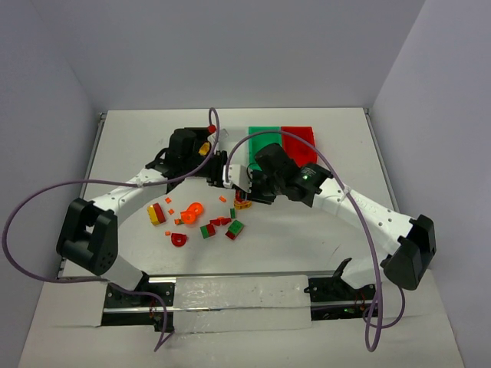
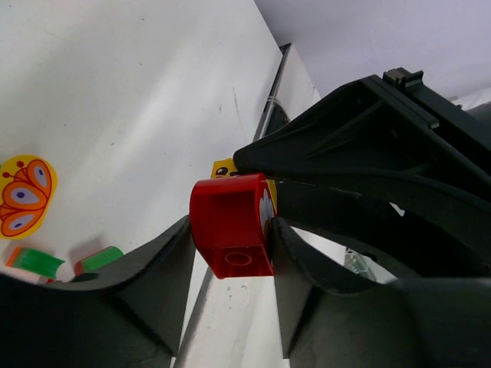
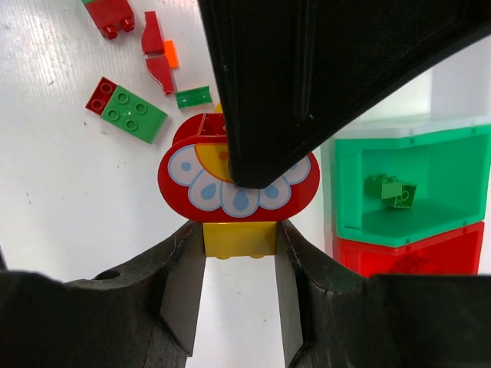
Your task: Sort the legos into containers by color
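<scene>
A red rounded flower brick (image 3: 238, 192) is joined to a yellow brick (image 3: 239, 238). My right gripper (image 3: 239, 268) is shut on the yellow brick. My left gripper (image 2: 234, 268) is shut on the red flower brick (image 2: 230, 226), and its black finger (image 3: 307, 77) covers the top of that brick in the right wrist view. In the top view both grippers, left (image 1: 235, 192) and right (image 1: 247, 198), meet at this joined piece (image 1: 242, 203) mid-table. The green bin (image 1: 265, 142) and red bin (image 1: 299, 142) stand at the back. The green bin (image 3: 406, 184) holds a green brick (image 3: 395, 192).
Loose legos lie left of the grippers: a yellow-red brick (image 1: 156, 213), an orange butterfly piece (image 1: 192, 211), a red ring (image 1: 179, 239) and green-red bricks (image 1: 207, 230). A black shape (image 1: 184, 146) sits at the back left. The red bin (image 3: 414, 257) is beside the green one.
</scene>
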